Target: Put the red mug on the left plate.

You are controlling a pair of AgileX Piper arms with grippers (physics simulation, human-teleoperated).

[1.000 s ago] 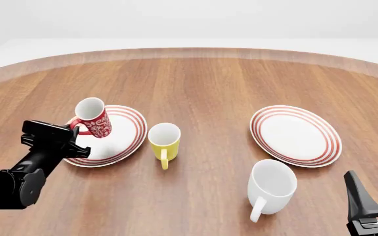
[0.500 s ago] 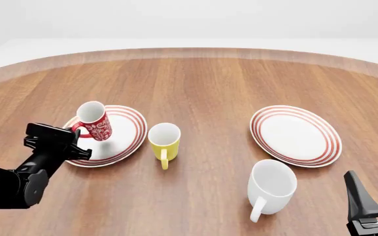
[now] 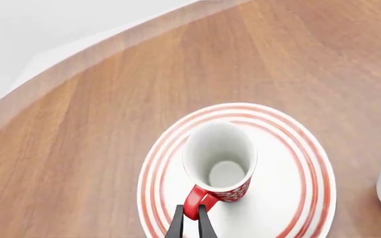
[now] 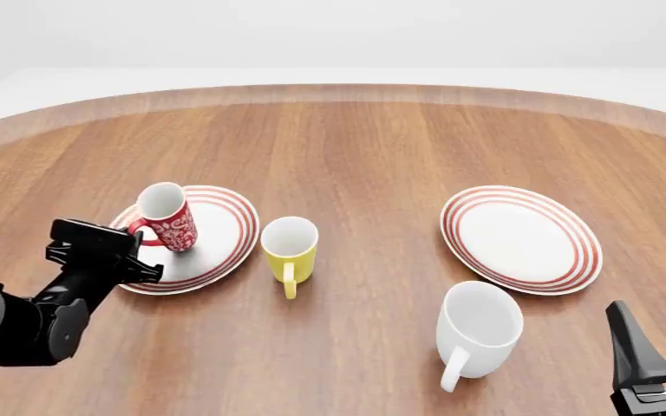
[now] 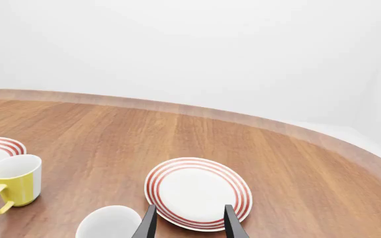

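Spreading across every view, the wooden counter (image 4: pixel 380 147) carries two ringed plates, three mugs and both arms. The left plate (image 4: pixel 219 247) lies toward the left, and the right plate (image 4: pixel 522 238) sits well apart from it on the other side. The white mug (image 4: pixel 478 328) stands near the right plate, on the side closer to the arms, its handle pointing back toward them. The yellow mug (image 4: pixel 289 251) stands just beside the left plate, between the two plates. The red mug (image 4: pixel 166 215) rests on the left plate, leaning a little, its white inside showing in the left wrist view (image 3: pixel 220 161). The left pincer (image 3: pixel 190 222) is pinched together on the red mug's handle (image 3: pixel 196 201). The right pincer (image 5: pixel 189 221) hangs with its fingers apart above the counter, holding nothing, the right plate (image 5: pixel 198 192) ahead of it.
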